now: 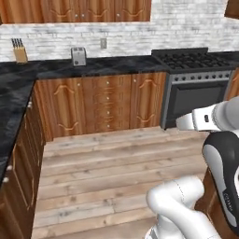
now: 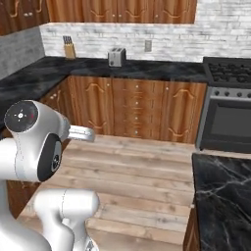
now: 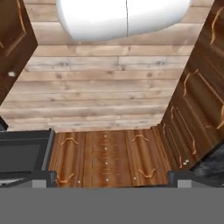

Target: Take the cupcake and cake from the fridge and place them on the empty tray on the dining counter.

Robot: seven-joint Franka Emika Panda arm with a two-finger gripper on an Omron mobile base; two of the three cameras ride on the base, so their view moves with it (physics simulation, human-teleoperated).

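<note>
1. My fingers (image 3: 112, 183) stand wide apart, holding nothing.
2. I see no fridge, cupcake or cake here, just the stove (image 1: 198, 86) and the dining counter (image 2: 223, 188).
3. Turning could swing my arm into the cabinets (image 1: 105, 102).

The floor (image 1: 107, 168) looks like pale, weathered wood planks with a matt, grainy face. The cabinets (image 1: 105, 105) are reddish-brown wood with carved panels and a slight sheen. The wall counter (image 1: 93, 67) is black stone with faint grey veining, and the dining counter (image 2: 225, 188) shows black marble with white veins, fairly glossy. The wall (image 2: 162, 41) is rough whitewashed brick. The stove (image 1: 198, 93) and toaster (image 1: 78, 56) look like grey metal.
</note>
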